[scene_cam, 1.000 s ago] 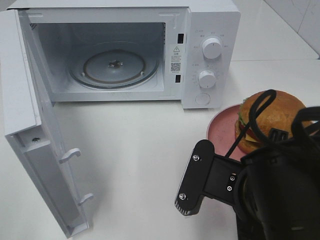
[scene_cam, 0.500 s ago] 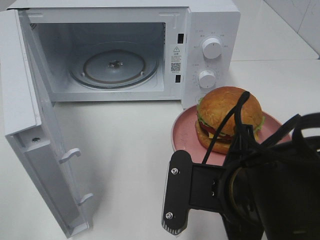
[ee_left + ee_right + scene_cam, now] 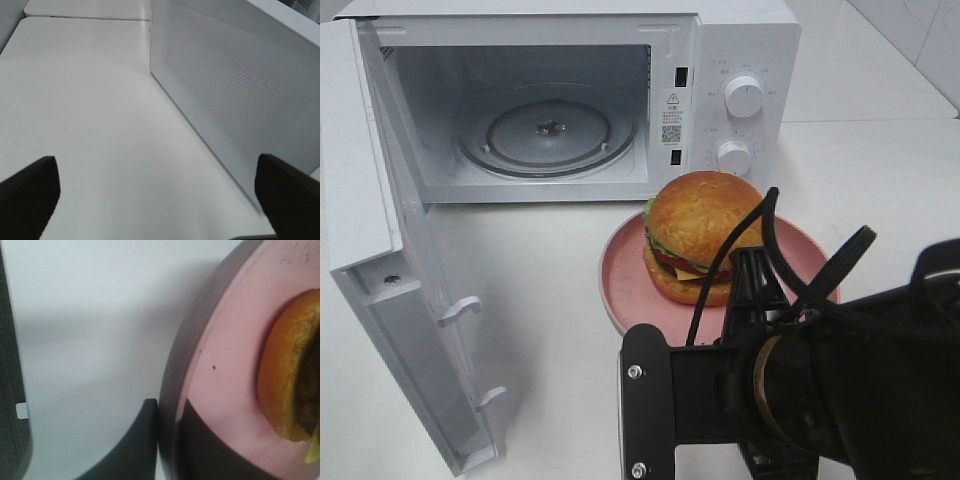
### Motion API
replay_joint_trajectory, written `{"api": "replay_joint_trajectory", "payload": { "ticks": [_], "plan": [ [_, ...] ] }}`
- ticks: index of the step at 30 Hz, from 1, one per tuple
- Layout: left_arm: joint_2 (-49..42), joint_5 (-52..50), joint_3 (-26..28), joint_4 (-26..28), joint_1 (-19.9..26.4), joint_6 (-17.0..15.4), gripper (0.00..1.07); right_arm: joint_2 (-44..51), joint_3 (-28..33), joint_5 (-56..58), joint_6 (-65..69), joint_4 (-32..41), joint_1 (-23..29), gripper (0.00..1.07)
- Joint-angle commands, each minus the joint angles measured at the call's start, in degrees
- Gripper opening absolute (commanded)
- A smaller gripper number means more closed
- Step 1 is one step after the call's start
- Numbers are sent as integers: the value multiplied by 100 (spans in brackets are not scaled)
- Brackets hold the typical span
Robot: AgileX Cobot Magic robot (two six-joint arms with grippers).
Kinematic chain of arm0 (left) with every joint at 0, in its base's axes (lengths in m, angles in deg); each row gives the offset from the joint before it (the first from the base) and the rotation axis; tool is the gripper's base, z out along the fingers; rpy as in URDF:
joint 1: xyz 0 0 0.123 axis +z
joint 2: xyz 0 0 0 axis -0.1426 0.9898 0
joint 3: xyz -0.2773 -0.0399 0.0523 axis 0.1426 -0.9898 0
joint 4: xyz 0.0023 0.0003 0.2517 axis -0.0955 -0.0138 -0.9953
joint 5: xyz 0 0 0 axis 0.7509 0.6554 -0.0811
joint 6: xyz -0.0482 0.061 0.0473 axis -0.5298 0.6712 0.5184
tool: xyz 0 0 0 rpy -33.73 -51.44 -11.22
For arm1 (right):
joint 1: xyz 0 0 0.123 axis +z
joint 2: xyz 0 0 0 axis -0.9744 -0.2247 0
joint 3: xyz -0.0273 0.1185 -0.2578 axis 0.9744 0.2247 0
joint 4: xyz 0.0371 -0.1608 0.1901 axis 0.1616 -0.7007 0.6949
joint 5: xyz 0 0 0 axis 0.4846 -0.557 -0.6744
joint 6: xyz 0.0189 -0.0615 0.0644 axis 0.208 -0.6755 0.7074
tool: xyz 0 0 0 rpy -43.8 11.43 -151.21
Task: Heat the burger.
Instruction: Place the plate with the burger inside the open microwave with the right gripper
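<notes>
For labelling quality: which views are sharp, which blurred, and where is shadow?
Exterior high: the white microwave oven and the glossy golden-brown burger are sharp. Right wrist: the round pink plate is too near and soft, grey shadow beside its rim. Left wrist: the left gripper shows blurred dark tips.

free table (image 3: pixel 560 270) between pink plate (image 3: pixel 623 288) and microwave cavity (image 3: pixel 520 75)

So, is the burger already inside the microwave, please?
No, the burger sits on the pink plate outside the open microwave.
</notes>
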State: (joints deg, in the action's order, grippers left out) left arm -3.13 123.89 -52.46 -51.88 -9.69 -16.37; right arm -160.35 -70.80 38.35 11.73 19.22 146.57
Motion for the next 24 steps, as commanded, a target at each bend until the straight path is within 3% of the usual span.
{"api": "replay_joint_trajectory", "payload": {
  "ticks": [1, 4, 7, 14, 24],
  "plan": [
    [-103, -74, -17, 23, 23, -34, 98, 40, -11, -206, -390, -527, -23, 1],
    [-103, -74, -17, 23, 23, -34, 98, 40, -11, -309, -401, -539, -92, 1],
    [-103, -74, -17, 23, 23, -34, 98, 40, -11, -733, -579, -533, -487, 1],
    [-103, -74, -17, 23, 23, -34, 98, 40, -11, -1255, -1862, -476, -1163, 1],
    [-103, -74, -17, 23, 23, -34, 98, 40, -11, -1828, -3157, -92, -1690, 2]
  ]
}}
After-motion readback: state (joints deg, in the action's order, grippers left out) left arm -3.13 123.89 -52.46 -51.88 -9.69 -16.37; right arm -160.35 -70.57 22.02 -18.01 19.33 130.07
